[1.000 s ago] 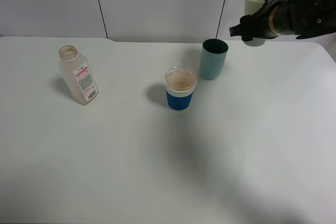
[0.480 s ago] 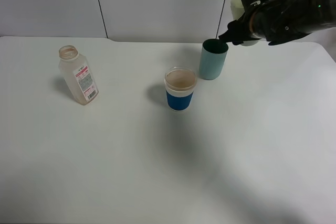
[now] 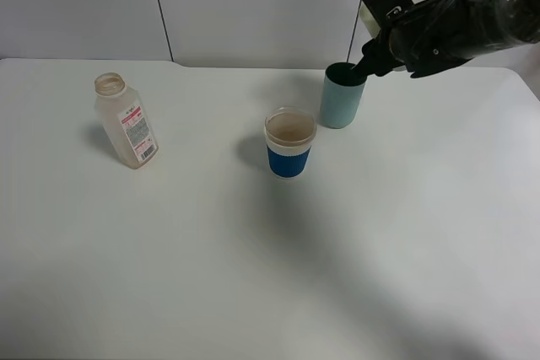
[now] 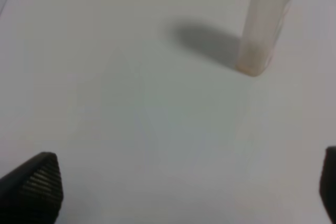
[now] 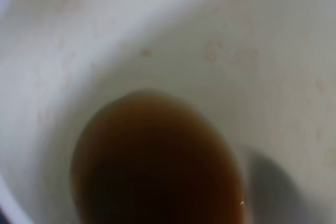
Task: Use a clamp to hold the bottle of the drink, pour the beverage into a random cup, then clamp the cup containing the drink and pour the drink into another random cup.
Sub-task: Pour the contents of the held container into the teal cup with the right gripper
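**Pale green cup (image 3: 364,16) poised over the teal cup (image 3: 341,99)**

The right gripper (image 3: 371,55) clamped the pale green cup just above the teal cup's rim and tilted it, apparently so that the drink (image 5: 157,156) would run in. The bottle (image 3: 126,124) stood well left of the teal cup, seemingly done with. The left gripper (image 4: 181,190) gaped wide and held nothing.
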Controlling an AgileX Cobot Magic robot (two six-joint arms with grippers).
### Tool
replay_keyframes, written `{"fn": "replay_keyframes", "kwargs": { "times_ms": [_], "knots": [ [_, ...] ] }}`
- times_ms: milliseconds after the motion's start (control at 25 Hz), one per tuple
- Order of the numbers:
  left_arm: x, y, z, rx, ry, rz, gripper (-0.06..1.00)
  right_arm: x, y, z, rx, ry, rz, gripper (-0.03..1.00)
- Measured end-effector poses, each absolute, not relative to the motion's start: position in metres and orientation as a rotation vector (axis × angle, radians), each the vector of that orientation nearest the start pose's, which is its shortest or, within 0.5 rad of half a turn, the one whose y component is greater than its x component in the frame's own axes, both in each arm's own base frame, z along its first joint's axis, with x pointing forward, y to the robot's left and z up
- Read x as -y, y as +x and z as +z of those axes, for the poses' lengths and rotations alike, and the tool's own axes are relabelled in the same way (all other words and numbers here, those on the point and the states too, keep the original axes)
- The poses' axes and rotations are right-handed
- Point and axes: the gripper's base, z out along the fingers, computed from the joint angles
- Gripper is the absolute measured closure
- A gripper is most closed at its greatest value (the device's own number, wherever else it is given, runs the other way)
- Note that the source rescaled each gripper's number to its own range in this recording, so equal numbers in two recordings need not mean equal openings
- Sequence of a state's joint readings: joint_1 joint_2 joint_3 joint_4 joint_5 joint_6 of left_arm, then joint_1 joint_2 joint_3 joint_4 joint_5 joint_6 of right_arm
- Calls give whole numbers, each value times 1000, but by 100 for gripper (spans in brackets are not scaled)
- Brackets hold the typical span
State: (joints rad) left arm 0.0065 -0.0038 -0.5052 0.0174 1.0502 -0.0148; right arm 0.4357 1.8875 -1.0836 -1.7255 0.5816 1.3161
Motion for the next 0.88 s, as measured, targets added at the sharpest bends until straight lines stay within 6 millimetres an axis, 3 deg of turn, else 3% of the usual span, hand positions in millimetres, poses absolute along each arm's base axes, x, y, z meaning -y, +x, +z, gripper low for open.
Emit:
{"fn": "replay_keyframes", "kwargs": {
  "times_ms": [600,880],
  "knots": [
    [-1,-6,280,-2025,-22,15,-5,-140,375,185,-1951,-897,-826,95],
    [-1,-6,280,-2025,-22,15,-5,-139,374,187,-1914,-974,-940,95]
  ]
}}
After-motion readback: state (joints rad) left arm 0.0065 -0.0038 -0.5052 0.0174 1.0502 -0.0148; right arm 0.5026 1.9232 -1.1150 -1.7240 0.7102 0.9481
